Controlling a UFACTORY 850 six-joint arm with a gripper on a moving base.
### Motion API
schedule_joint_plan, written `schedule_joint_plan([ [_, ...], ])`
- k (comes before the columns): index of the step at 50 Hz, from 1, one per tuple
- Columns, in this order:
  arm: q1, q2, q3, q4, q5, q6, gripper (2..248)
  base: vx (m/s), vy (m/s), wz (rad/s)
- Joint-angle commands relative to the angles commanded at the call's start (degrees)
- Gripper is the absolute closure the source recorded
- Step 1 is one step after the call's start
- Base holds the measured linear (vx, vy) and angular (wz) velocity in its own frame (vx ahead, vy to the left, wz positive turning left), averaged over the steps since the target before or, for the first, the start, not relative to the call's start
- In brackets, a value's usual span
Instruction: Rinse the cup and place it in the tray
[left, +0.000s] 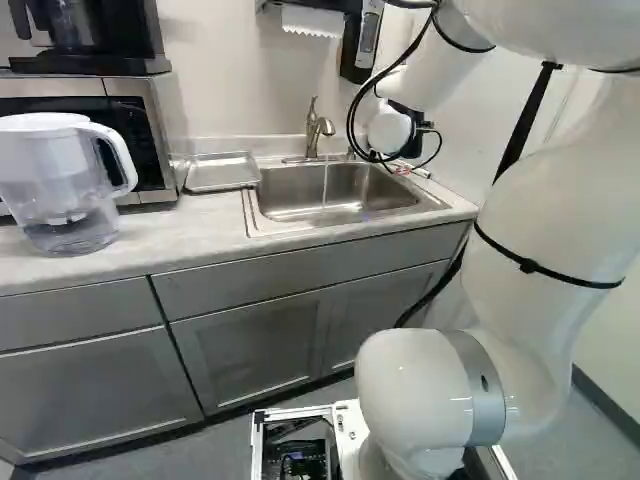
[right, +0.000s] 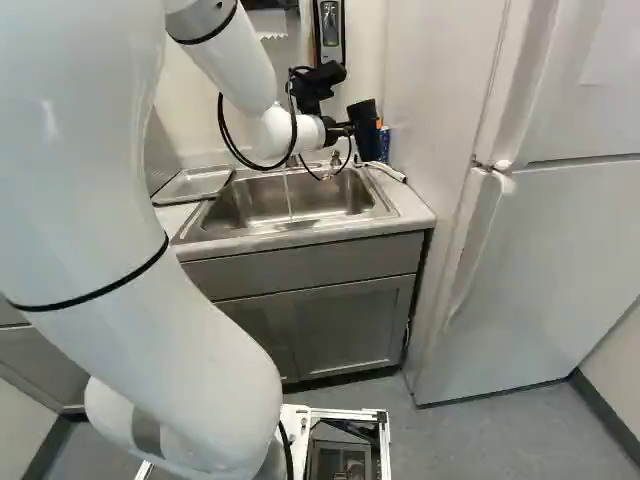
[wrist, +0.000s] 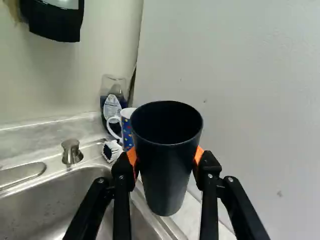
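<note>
In the right base view my gripper (right: 343, 130) is over the sink's far right corner, holding the black cup (right: 365, 132). Seen from the wrist, the gripper (wrist: 165, 157) is shut on the cup (wrist: 168, 175), an orange pad against each side; the cup is upright and its mouth faces up. A thin stream of water (right: 288, 190) falls into the sink (right: 222, 212), to the left of the cup. The metal tray (left: 222, 173) lies on the counter just left of the sink, with nothing visible in it.
Behind the sink stands the faucet (left: 318, 128). A patterned mug (wrist: 127, 129), a dark bottle (wrist: 112, 100) and a brush (wrist: 111, 150) are in the corner beyond the cup. A water pitcher (left: 60, 185) and microwave (left: 150, 120) stand left; a refrigerator (right: 560, 240) stands right.
</note>
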Motion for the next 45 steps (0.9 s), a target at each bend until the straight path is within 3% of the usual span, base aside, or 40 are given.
schedule_joint_plan([
  [10, 0.0, 0.0, 0.0, -2.4, -2.4, 4.7, 126, 0.0, 0.0, 0.0],
  [45, -0.2, -0.2, -0.2, -14.4, -10.9, 25.6, 126, 0.0, 0.0, 0.0],
])
